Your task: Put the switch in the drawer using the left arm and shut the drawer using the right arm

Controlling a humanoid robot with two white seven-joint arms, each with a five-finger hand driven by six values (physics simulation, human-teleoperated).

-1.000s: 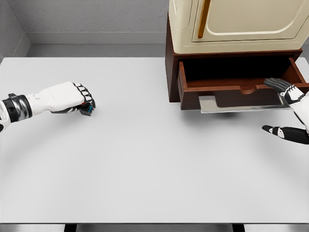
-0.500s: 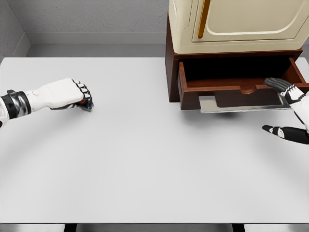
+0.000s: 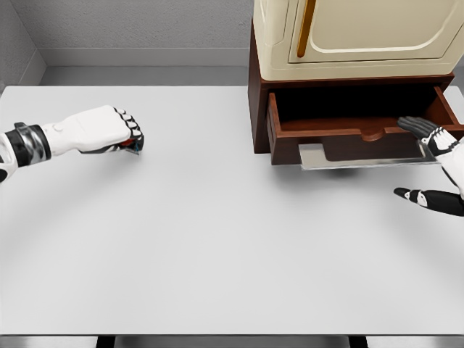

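Note:
My left hand [image 3: 125,134] sits over the left part of the white table [image 3: 217,232], its fingers curled around the switch [image 3: 133,145], a small dark object with red and blue bits peeking out under the knuckles. The hand hides most of it. The brown wooden drawer [image 3: 348,130] stands pulled open at the right, under a cream cabinet [image 3: 355,36]. My right hand [image 3: 435,163] hovers open just in front of the drawer's right end, fingers spread and holding nothing.
A flat grey metal plate [image 3: 362,156] sticks out beneath the drawer front. The dark brown cabinet base [image 3: 257,109] rises from the table's back right. A grey wall runs along the far edge.
My left hand, shut on the switch, has risen and drifted slightly toward the back of the table. The right hand has stayed put.

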